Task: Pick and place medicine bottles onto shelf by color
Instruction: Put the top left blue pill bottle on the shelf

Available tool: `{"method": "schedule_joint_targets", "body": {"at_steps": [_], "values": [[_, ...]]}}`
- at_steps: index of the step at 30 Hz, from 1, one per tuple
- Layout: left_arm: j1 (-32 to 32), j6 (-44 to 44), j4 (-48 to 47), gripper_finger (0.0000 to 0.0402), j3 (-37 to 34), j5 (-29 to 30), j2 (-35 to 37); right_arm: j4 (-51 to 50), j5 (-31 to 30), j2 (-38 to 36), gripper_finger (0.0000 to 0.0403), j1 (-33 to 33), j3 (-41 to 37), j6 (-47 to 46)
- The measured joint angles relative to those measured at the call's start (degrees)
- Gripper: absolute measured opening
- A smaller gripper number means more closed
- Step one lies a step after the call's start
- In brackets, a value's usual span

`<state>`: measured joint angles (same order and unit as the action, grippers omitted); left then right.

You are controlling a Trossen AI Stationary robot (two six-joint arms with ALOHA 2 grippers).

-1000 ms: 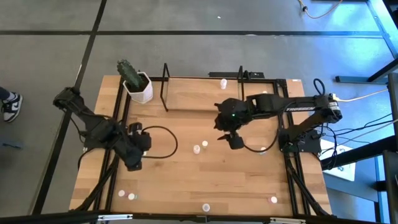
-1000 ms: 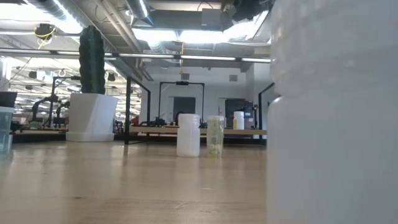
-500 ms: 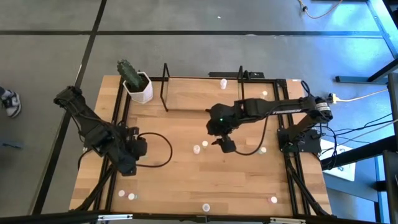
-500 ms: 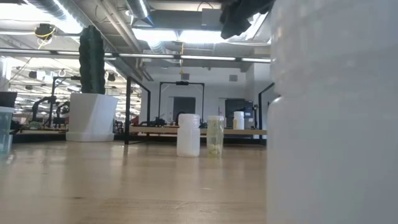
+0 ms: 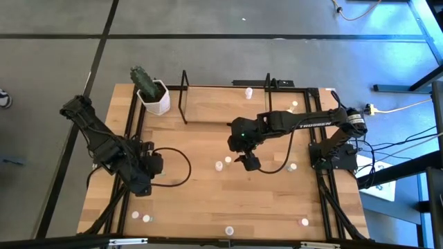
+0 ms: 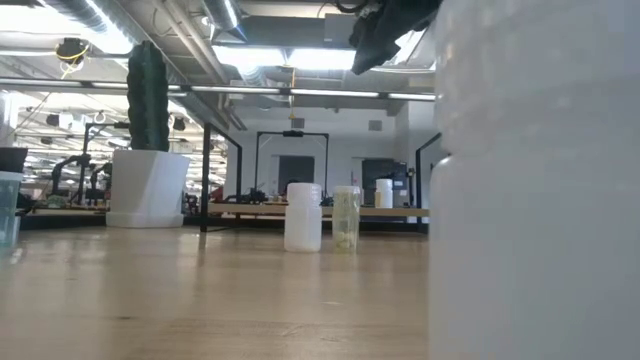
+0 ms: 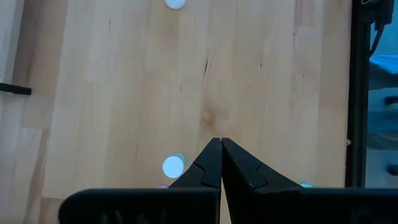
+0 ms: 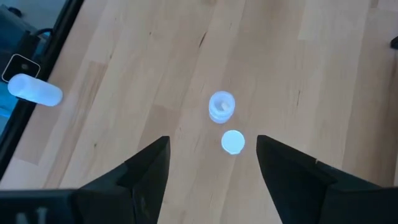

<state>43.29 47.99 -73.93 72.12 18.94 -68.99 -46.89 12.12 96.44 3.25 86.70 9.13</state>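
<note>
Center your right tool [image 8: 211, 158], fingers spread, over the nearer bottle [image 8: 232, 142]; left tool [image 7: 216, 163] waits pressed together.

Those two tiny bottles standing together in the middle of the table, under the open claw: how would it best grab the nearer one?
Probably straight down from above, closing on the round sides just under the cap. The bottle stands upright below the open right claw, its fingers either side of it. Its neighbour stands very close, so the fingers should avoid that gap. The left claw waits shut.
</note>
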Motion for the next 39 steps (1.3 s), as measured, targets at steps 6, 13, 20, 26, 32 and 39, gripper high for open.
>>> {"method": "schedule_joint_targets", "body": {"at_steps": [6,13,20,26,32,39], "values": [[0.0,-0.07,0.02,0.0,-0.02,0.11,0.0,0.0,-0.02,0.0,0.0241,0.0,0.0,0.0],[0.0,0.0,0.02,0.0,-0.02,0.17,0.0,-0.02,0.0,0.0,0.0241,0.0,0.0,0.0],[0.52,5.76,-0.1,0.0,-0.04,4.19,-0.01,-0.04,-0.02,0.0,0.0241,0.0,0.0,-0.02],[4.15,11.49,-0.9,0.0,-0.04,7.63,0.0,-0.04,-0.02,-0.01,0.0241,0.0,0.0,-0.02],[7.18,18.75,-0.55,0.0002,-1.73,9.06,0.07,-0.04,-0.02,-0.02,0.0241,0.0,0.0,-0.02],[7.52,19.47,1.53,0.0082,-2.84,9.25,0.11,-0.04,-0.02,-0.02,0.0241,0.0,0.0,-0.02]]}}
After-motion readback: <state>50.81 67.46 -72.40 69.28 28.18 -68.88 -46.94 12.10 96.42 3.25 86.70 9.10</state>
